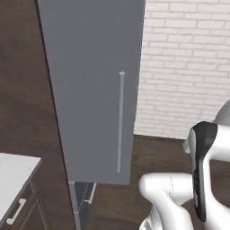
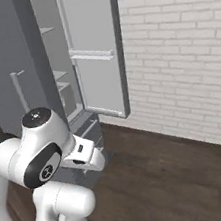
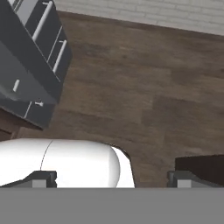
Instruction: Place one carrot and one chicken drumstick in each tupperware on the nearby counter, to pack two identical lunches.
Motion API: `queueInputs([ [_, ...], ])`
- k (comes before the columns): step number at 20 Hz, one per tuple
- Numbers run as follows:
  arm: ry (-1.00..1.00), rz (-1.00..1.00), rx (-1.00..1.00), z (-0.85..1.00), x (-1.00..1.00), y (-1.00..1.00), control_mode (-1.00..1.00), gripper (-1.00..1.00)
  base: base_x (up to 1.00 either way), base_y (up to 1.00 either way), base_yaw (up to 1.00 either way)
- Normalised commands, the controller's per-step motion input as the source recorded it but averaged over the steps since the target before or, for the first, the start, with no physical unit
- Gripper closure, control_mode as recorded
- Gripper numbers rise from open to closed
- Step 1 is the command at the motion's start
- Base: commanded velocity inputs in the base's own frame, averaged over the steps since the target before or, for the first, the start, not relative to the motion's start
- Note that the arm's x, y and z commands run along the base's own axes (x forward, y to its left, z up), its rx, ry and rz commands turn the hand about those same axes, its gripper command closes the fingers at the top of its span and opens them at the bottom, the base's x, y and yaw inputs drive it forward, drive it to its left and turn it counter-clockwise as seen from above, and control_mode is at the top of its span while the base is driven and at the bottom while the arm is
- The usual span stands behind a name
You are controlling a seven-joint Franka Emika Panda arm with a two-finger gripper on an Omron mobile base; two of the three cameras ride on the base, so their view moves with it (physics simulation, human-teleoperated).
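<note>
Two-finger gripper [image 3: 112, 177] jaws wide, empty, pointing at dark wood floor [image 3: 144, 87]. Risk: open grey fridge door [image 1: 96, 90] close ahead of jaws; arm swing could clip it.

Counter [image 1: 13, 177] lies left of the open fridge [image 1: 96, 90]; brick wall [image 1: 184, 67] right.

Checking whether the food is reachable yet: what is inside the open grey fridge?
Through the open fridge, the right base view shows pale shelves and door racks, all looking bare. No carrot or drumstick shows. The grey door hides the interior in the left base view.
</note>
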Motion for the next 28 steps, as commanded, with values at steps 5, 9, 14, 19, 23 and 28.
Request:
queueInputs([
  [5, 0.00, 0.00, 0.00, 0.00, 0.00, 0.00, 1.00, -1.00, 1.00, -0.60, 0.01],
  [9, 0.00, 0.00, 0.00, 0.00, 0.00, 0.00, 1.00, -1.00, 1.00, -0.32, 0.09],
  [14, 0.00, 0.00, 0.00, 0.00, 0.00, 0.00, 1.00, -1.00, 1.00, -0.50, 0.18],
  [19, 0.00, 0.00, 0.00, 0.00, 0.00, 0.00, 1.00, -1.00, 0.83, -0.64, 0.45],
  [23, 0.00, 0.00, 0.00, 0.00, 0.00, 0.00, 1.00, -1.00, 0.09, -0.21, 0.80],
  [28, 0.00, 0.00, 0.00, 0.00, 0.00, 0.00, 1.00, -1.00, 0.00, 0.00, 0.94],
])
